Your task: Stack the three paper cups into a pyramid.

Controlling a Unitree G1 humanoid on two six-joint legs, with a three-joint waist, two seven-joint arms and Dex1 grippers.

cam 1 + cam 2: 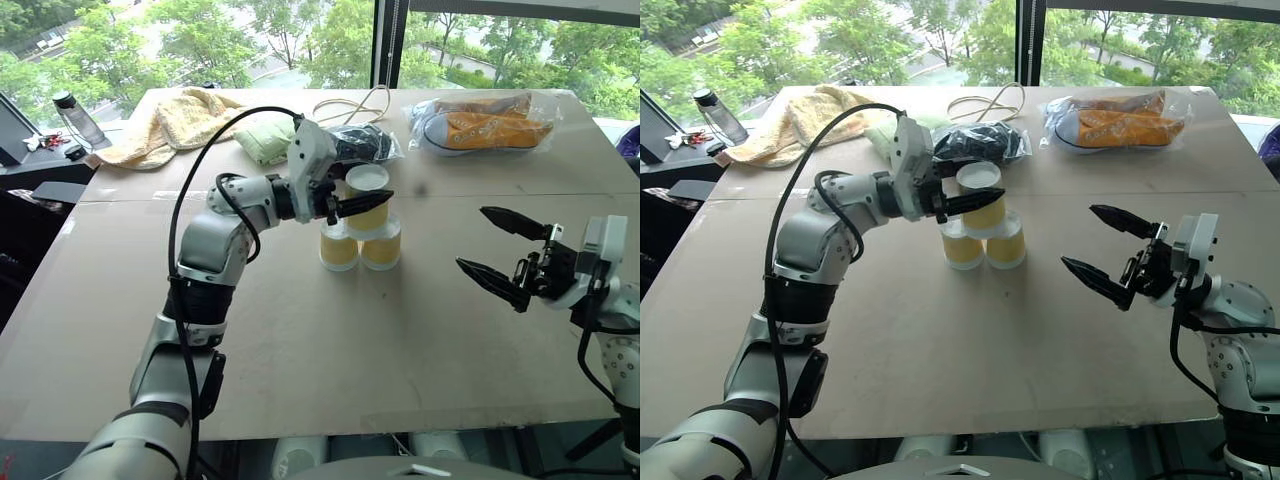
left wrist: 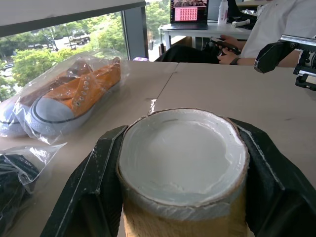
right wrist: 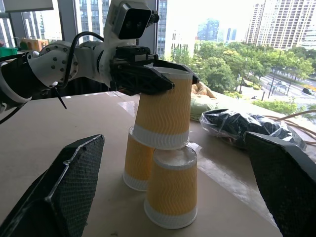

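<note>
Two paper cups [image 1: 338,248] [image 1: 381,244] stand upside down side by side at the table's middle. The third cup [image 1: 367,195], also upside down, sits on top of them, its rim on their white bases, forming the pyramid [image 3: 160,163]. My left gripper [image 1: 368,204] is shut on this top cup, one black finger [image 2: 94,182] on each side of its wall. The cup's white base [image 2: 182,153] faces up. My right gripper [image 1: 472,238] hangs open to the right of the stack, well apart from it, with nothing between its fingers.
Orange sneakers in a clear bag [image 1: 485,125] lie at the back right. A black bagged item [image 1: 365,145] and a green cloth [image 1: 262,138] lie just behind the cups. A yellow towel [image 1: 170,120], a cable [image 1: 350,105] and a bottle [image 1: 78,118] are further back.
</note>
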